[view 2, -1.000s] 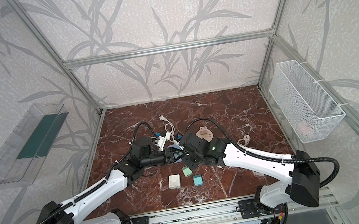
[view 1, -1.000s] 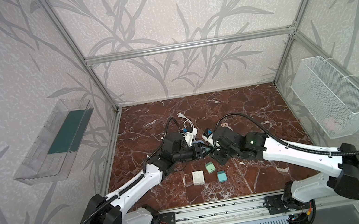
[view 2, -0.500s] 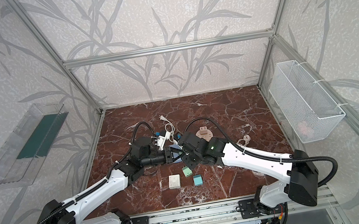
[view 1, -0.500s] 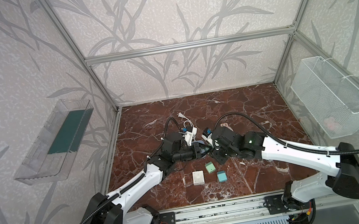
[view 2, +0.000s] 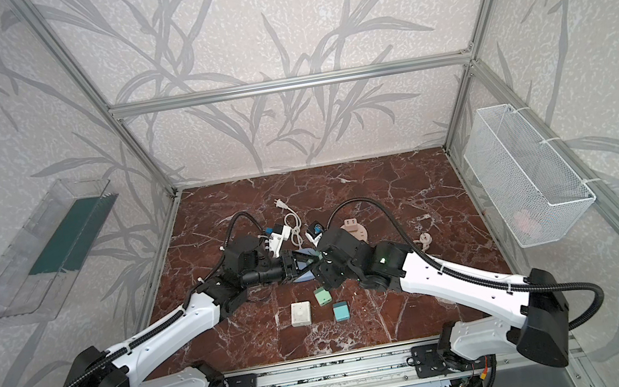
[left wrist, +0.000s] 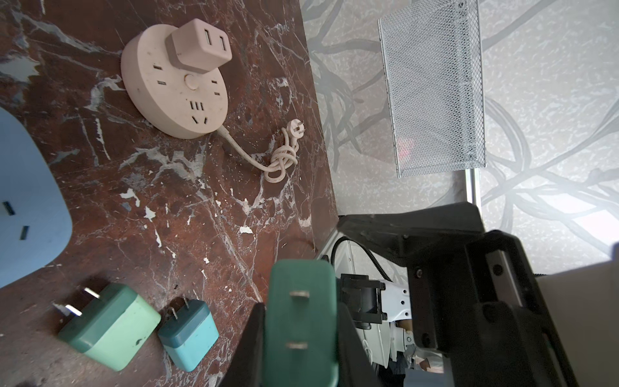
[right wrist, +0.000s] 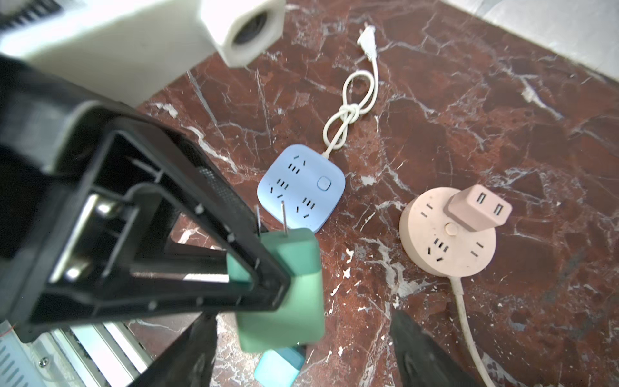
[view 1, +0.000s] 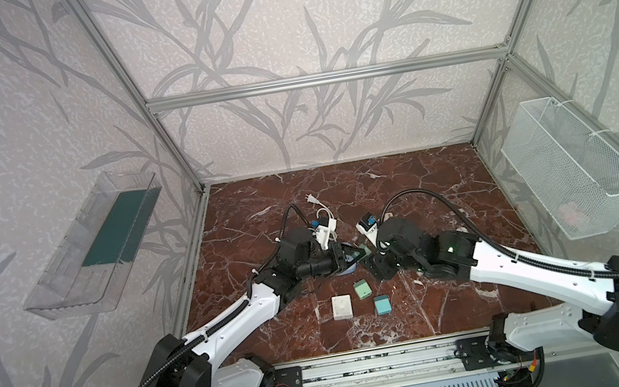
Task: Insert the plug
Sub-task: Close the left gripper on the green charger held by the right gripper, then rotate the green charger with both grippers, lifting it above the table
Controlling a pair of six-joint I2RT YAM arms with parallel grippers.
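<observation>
A green plug [left wrist: 301, 321] with two flat prongs hangs above the marble floor, clamped between the fingers of my left gripper [left wrist: 299, 338], which is shut on it. In the right wrist view the same plug [right wrist: 288, 288] sits just ahead of my right gripper [right wrist: 301, 355], whose jaws stand wide apart on either side without touching it. Its prongs point toward my left wrist camera, with the blue power strip [right wrist: 301, 187] lying flat below. In both top views the two grippers meet mid-floor, with the left gripper [view 1: 351, 257] facing the right gripper [view 1: 374, 266]. The plug [view 1: 363, 252] sits between them.
A round pink power strip [right wrist: 445, 238] carries a pink adapter [right wrist: 479, 207]. Loose on the floor lie a light green plug [view 1: 362, 289], a teal plug [view 1: 382, 305] and a white one [view 1: 342, 307]. A wire basket [view 1: 573, 169] hangs right, a clear shelf [view 1: 97, 245] left.
My left gripper closed on the green plug, then my right gripper opened and let it go. My left arm has stayed almost in place; my right arm has moved up a little.
</observation>
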